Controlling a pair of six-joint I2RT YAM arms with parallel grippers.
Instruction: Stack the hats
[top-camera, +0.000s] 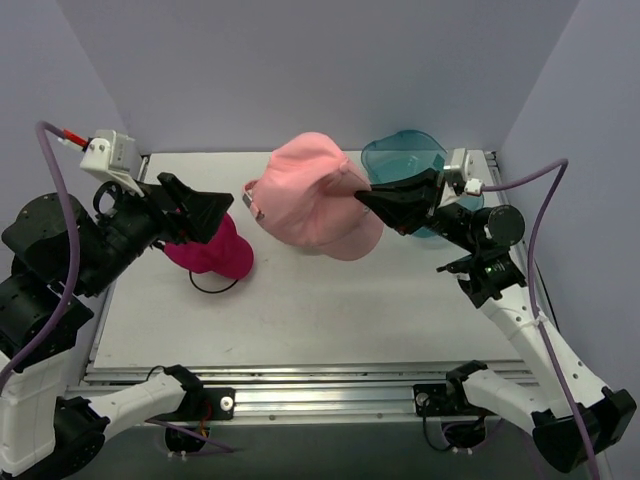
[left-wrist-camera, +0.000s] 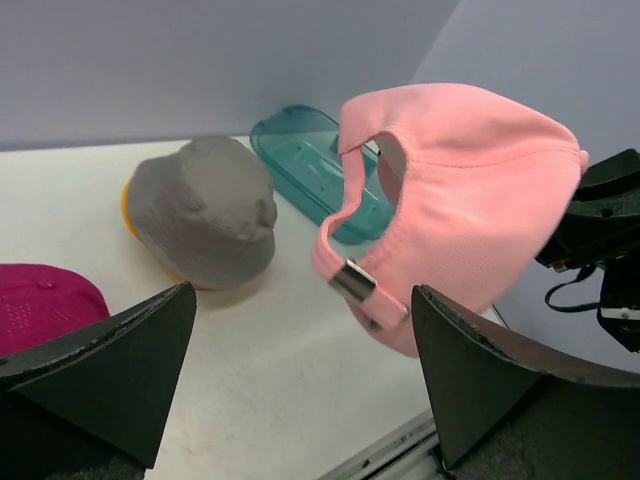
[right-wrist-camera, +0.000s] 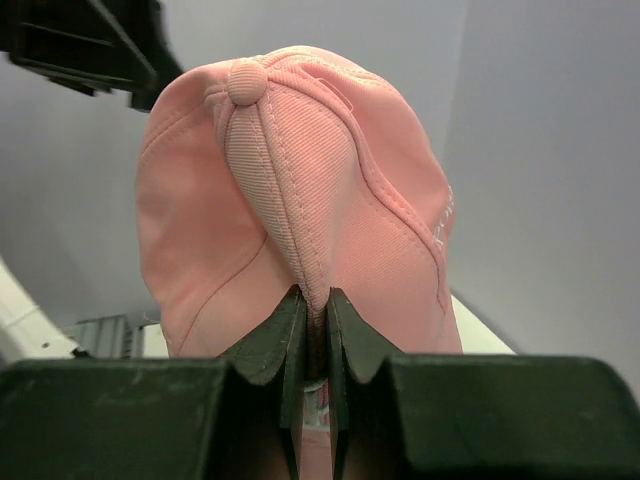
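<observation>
A white counter (top-camera: 300, 330) carries everything here, and every place is given from the pale pink cap (top-camera: 315, 195), the largest thing in sight. The cap is held up off the counter near its middle by the right end effector (top-camera: 366, 197). The right wrist view shows its jaws nearly closed, pinching a ridge of fabric on the cap's crown (right-wrist-camera: 300, 180) below the top button (right-wrist-camera: 246, 82). Behind and to the right of the cap lies a clear teal tray (top-camera: 400, 160). Only the left wrist view shows what the cap hides from above: a grey bucket hat (left-wrist-camera: 205, 210) resting on the counter beyond the cap, with a sliver of mustard yellow hat (left-wrist-camera: 130, 205) showing under its brim. To the left of the cap sits the magenta cap (top-camera: 215, 250), partly under the left end effector (top-camera: 222, 208). That end effector has its jaws spread wide and holds nothing. The left wrist view also shows the pink cap's back opening and the metal buckle (left-wrist-camera: 352, 278) on its strap.
</observation>
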